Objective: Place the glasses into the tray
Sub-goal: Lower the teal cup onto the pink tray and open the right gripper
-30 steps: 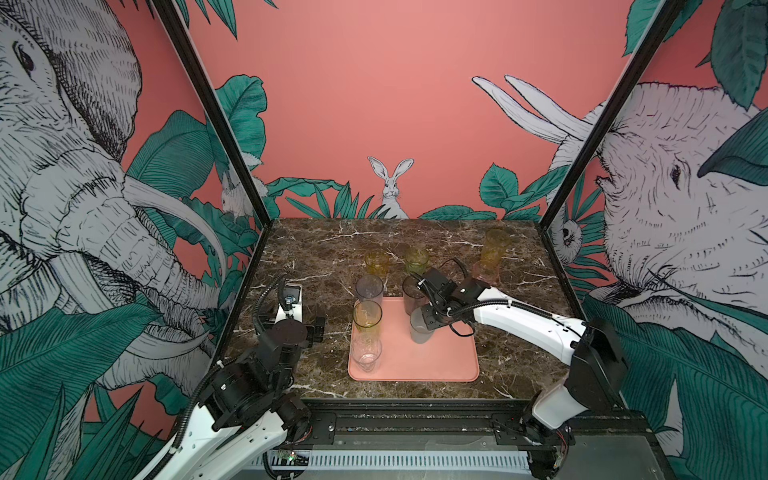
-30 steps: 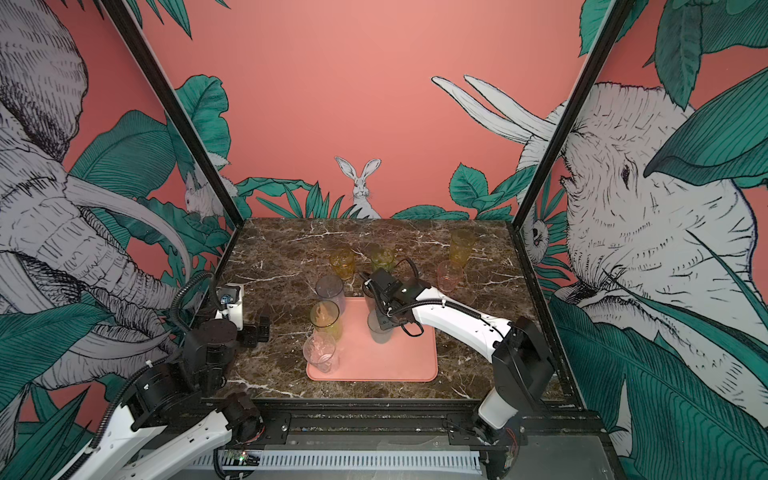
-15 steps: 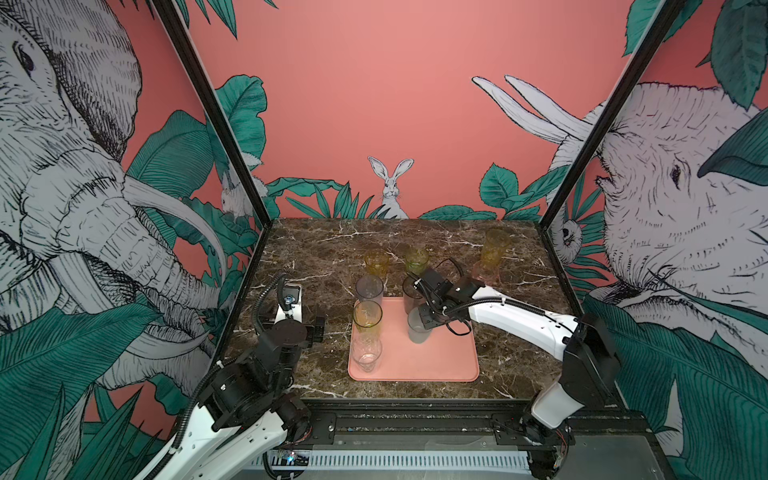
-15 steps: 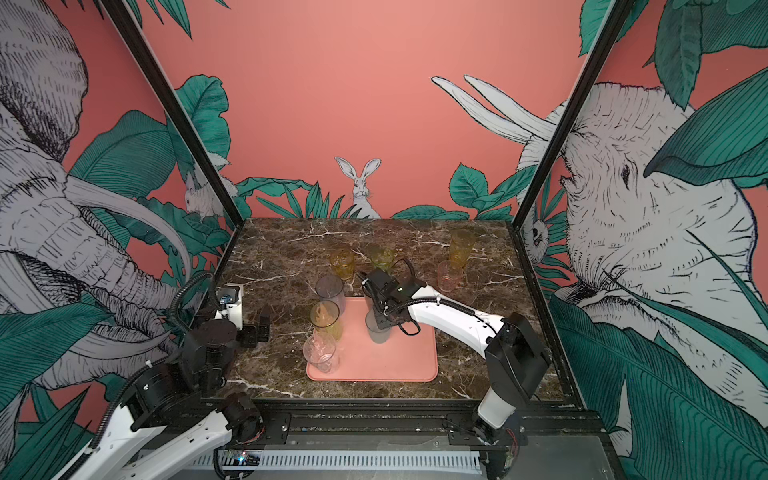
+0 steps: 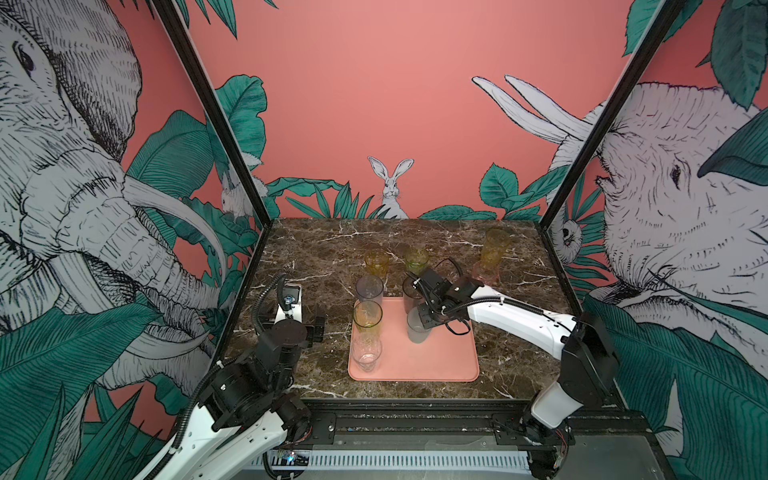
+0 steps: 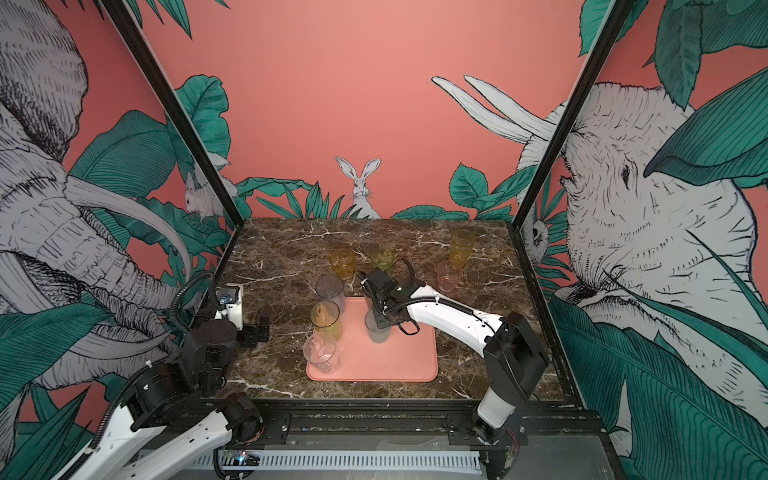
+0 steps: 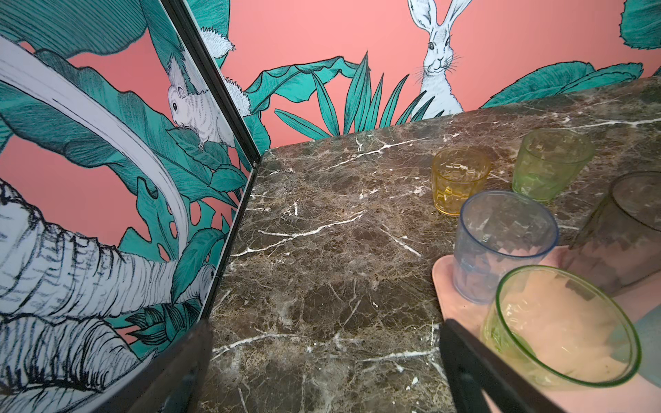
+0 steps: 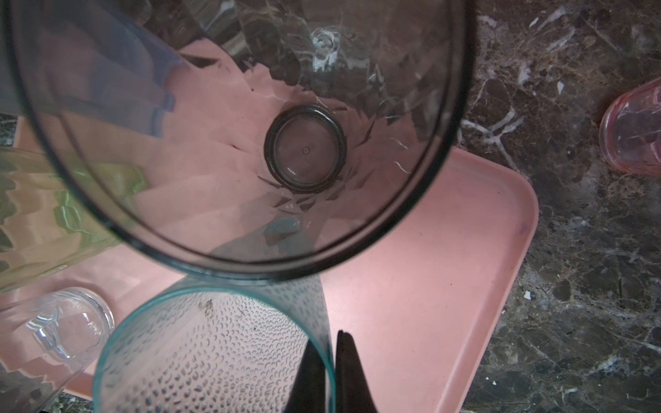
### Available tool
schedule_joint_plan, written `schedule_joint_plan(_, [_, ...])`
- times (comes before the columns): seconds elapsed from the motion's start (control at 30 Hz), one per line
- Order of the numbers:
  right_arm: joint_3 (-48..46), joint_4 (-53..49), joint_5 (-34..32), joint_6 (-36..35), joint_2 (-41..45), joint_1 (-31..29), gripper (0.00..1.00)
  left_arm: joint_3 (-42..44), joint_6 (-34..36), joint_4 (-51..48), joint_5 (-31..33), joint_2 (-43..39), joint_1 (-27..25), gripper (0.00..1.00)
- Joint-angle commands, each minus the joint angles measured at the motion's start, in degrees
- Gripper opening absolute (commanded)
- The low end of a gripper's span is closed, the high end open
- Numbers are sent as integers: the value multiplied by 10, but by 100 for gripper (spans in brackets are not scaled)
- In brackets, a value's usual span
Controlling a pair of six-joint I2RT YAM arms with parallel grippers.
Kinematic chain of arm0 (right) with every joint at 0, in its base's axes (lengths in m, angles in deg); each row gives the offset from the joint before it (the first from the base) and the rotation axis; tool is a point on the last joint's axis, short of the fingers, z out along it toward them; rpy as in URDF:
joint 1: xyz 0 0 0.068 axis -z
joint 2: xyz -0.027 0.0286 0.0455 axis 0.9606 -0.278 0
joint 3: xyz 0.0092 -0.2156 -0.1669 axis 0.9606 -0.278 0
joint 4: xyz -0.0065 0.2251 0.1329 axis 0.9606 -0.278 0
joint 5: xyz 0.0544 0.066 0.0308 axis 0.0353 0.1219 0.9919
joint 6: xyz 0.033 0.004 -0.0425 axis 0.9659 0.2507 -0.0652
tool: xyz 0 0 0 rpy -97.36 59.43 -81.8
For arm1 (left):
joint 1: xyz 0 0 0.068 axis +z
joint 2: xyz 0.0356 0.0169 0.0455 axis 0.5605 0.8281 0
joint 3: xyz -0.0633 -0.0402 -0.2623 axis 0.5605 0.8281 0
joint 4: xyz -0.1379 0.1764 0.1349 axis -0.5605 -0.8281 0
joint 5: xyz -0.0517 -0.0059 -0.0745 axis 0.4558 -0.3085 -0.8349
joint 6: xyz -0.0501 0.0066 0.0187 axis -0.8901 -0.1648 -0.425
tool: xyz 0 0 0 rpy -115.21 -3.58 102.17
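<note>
My right gripper (image 8: pixel 331 361) is shut on the rim of the frosted blue-grey glass (image 8: pixel 214 357), one finger inside and one outside. It holds that glass (image 5: pixel 417 330) upright over the middle of the salmon-pink tray (image 5: pixel 436 361). A clear glass (image 5: pixel 365 353), a yellow-green one (image 5: pixel 367 318), a blue-grey one (image 5: pixel 369 289) and a smoky dark one (image 5: pixel 411 293) stand on the tray. Off it, an amber glass (image 5: pixel 376 261), a green one (image 5: pixel 416 259), a pink one (image 5: pixel 485 272) and a tall yellow one (image 5: pixel 494 245) stand on the marble. My left gripper (image 5: pixel 299 326) is open and empty, left of the tray.
The marble table (image 5: pixel 316 257) is boxed in by printed walls with black corner posts (image 5: pixel 232 137). The smoky dark glass (image 8: pixel 250 143) stands right against the held one. The right half of the tray (image 6: pixel 407 357) is bare.
The right arm has shifted slightly with the frosted glass still in its grip. The left arm has not moved.
</note>
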Motion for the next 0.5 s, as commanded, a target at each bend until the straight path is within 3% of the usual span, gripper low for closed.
schedule_joint_plan(0.0, [12,1,2,10,-13,-3,0,2,-7,-1,0,-3,3,99])
schedule_joint_plan(0.47, [14,-4,1,14,-16,-3,0,4,-7,0,0,-3,3,99])
